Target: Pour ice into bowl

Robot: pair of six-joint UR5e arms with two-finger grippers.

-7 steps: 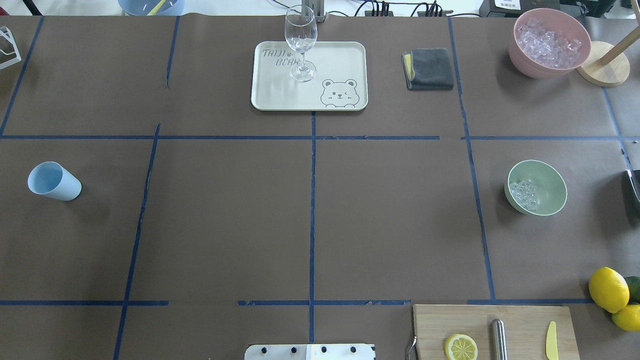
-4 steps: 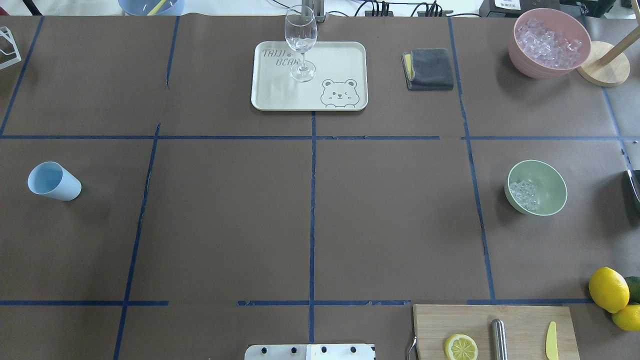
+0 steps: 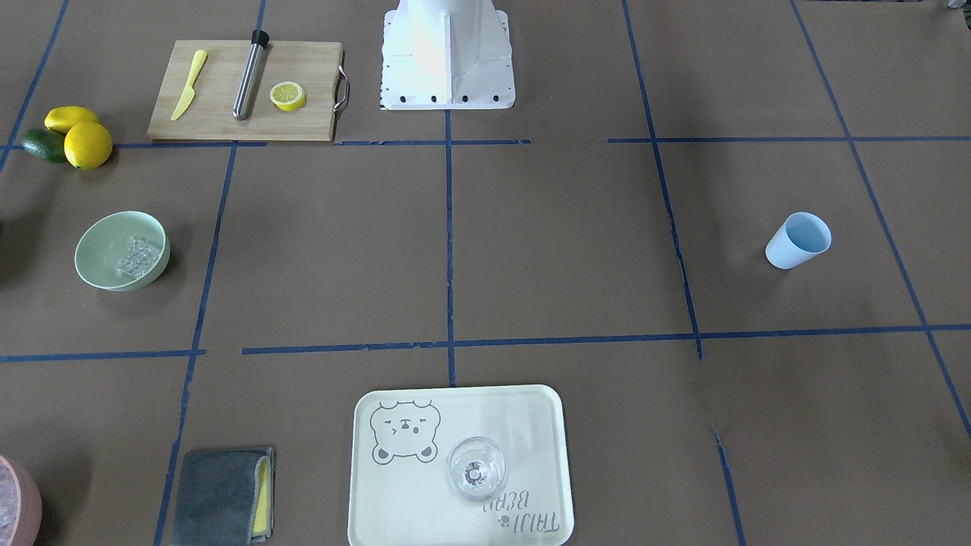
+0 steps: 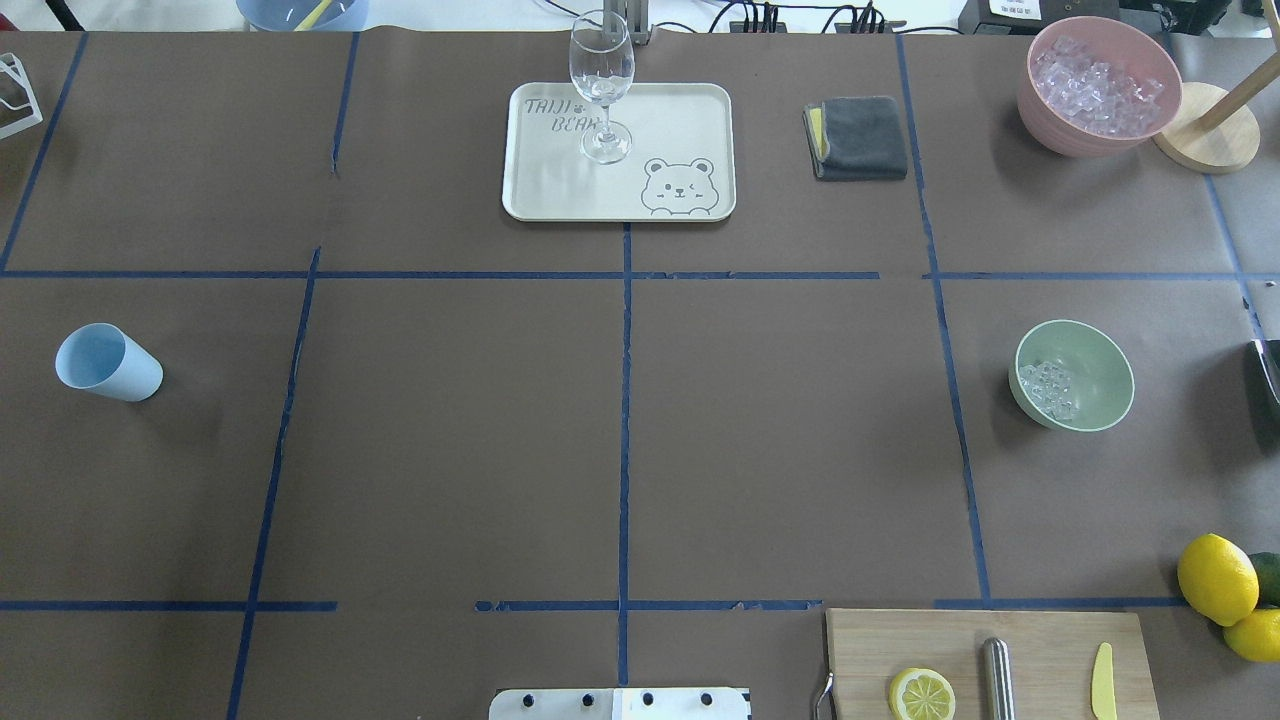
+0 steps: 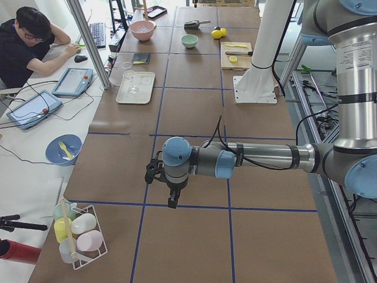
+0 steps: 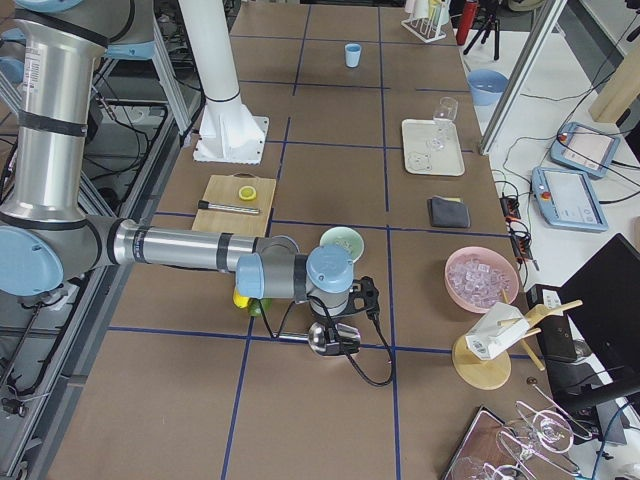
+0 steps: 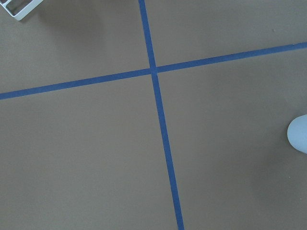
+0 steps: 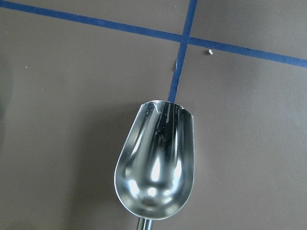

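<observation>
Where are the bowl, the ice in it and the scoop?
bowl (image 4: 1103,368), overhead view, on its bare inner wall.
ice (image 4: 1048,388), overhead view, on the middle of the heap in the bowl.
scoop (image 8: 156,165), right wrist view, on the inside of its shiny pan.

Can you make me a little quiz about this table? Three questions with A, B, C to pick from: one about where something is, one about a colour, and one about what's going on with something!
1. Where is the glass?
A on the tray
B on a shelf
C on the floor

2. What colour is the cup?
A pink
B yellow
C light blue

3. The green bowl is:
A empty
B holding some ice
C upside down

Answers:
1 A: the glass's foot rests on the tray with the bear.
2 C: the cup is pale blue all over.
3 B: a small heap of clear cubes lies inside it.
</observation>
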